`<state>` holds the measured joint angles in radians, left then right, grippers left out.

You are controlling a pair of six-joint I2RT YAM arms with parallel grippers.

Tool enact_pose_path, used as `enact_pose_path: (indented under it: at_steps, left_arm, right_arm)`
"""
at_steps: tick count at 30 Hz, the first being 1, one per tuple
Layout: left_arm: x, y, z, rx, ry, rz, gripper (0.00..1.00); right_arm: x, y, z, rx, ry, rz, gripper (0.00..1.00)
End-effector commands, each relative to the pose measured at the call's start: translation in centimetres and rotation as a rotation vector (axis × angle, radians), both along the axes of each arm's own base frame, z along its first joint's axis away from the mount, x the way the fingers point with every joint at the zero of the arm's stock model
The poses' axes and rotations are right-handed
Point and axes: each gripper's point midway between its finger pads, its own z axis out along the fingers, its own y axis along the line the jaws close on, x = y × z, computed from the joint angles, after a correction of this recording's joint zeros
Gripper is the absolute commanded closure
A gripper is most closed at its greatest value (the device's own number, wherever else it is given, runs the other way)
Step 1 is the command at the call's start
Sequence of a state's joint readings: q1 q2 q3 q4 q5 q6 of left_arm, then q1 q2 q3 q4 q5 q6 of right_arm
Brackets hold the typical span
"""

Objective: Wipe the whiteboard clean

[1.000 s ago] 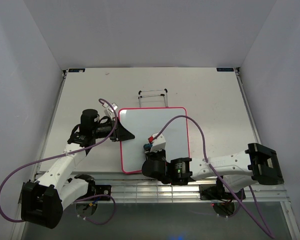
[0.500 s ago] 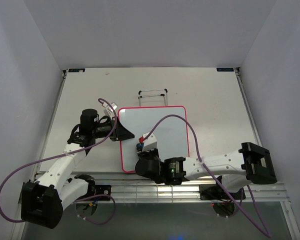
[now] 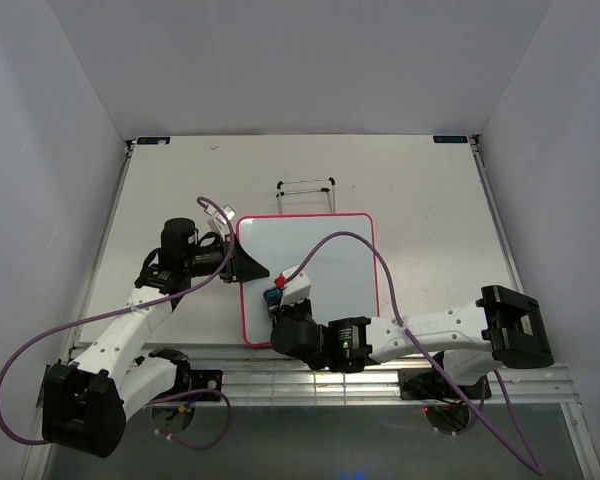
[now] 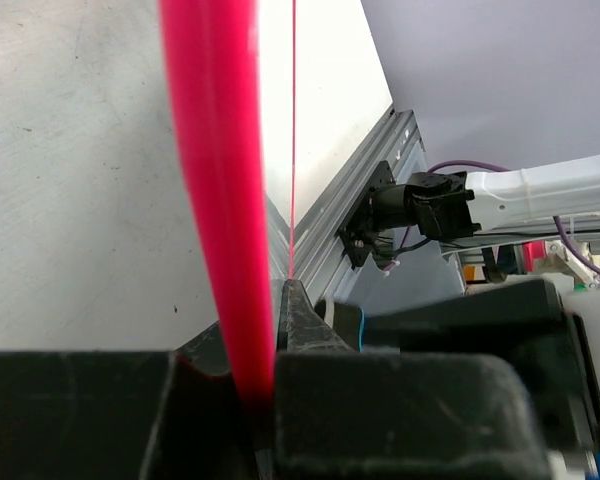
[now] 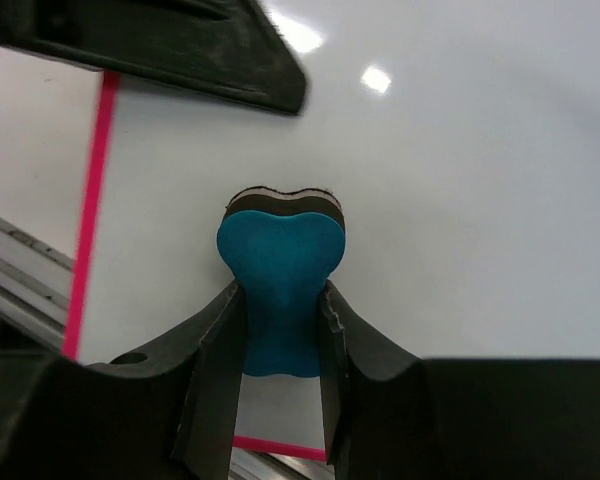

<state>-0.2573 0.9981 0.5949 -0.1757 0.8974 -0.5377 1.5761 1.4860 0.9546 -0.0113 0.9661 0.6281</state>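
Observation:
The whiteboard, white with a thin pink frame, stands tilted mid-table. Its face shows no marks in any view. My left gripper is shut on the board's left edge; in the left wrist view the pink frame runs down into the closed jaws of that gripper. My right gripper is shut on the blue bone-shaped eraser, over the board's near-left part. From the right wrist, the eraser is pinched at its waist by the gripper, its dark felt side pressed to the white face.
A thin silver-grey stand sits just beyond the board's far edge. A metal rail runs along the table's near edge, close to the board's near side. The left gripper's black finger crosses the top of the right wrist view.
My right gripper has slid the eraser left and slightly nearer across the board, toward its near-left corner. The left gripper and the board have stayed put.

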Motion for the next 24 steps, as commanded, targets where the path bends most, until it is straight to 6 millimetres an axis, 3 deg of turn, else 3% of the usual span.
enact_pose_path:
  at_steps: [1,2,5,6,8,9,15,16,18,20,22,23,24]
  left_arm:
    - [-0.3,0.2,-0.5,0.040,-0.046,0.000,1.00]
    - [-0.2,0.3,-0.5,0.041,-0.046,0.001,1.00]
    - [-0.3,0.3,-0.5,0.039,-0.051,0.000,1.00]
    - [-0.3,0.2,-0.4,0.038,-0.050,-0.001,1.00]
    - [-0.4,0.2,-0.5,0.037,-0.048,-0.006,1.00]
    - [-0.4,0.2,-0.5,0.036,-0.049,-0.007,1.00]
    - [-0.6,0.1,0.0,0.025,-0.071,-0.021,1.00]
    - [-0.6,0.1,0.3,0.019,-0.082,-0.026,1.00]
    - [-0.9,-0.1,1.6,-0.009,-0.136,-0.041,1.00]
    - [-1.0,-0.1,2.7,-0.030,-0.174,-0.041,1.00]
    - [-0.8,-0.2,3.8,-0.051,-0.210,-0.036,1.00]
    - [-0.8,-0.3,4.7,-0.074,-0.205,-0.027,1.00]
    - [-0.6,-0.4,5.8,-0.092,-0.238,-0.025,1.00]
  right_arm:
    - [2.7,-4.5,-1.7,-0.020,0.019,-0.139,0.92]
    - [3.9,-7.1,-4.1,-0.064,0.038,-0.189,0.92]
    - [5.7,-11.7,-6.1,-0.031,0.122,-0.285,0.92]
    - [5.7,-14.2,-8.4,-0.065,0.142,-0.316,0.92]
    - [6.6,-16.8,-8.5,-0.014,0.177,-0.364,0.92]
    - [6.4,-18.7,-10.1,-0.042,0.193,-0.379,0.92]
    - [8.4,-24.7,-8.9,0.039,0.186,-0.463,0.92]
    - [9.2,-25.5,-7.2,0.068,0.153,-0.462,0.92]
    - [9.6,-26.2,-5.6,0.084,0.138,-0.445,0.92]
    - [11.2,-28.2,-3.6,0.056,0.113,-0.480,0.92]
    - [12.2,-29.8,-4.6,0.005,0.208,-0.491,0.92]
    - [13.0,-30.0,-3.6,0.009,0.227,-0.483,0.92]
    - [13.0,-29.4,-4.8,-0.012,0.308,-0.414,0.92]
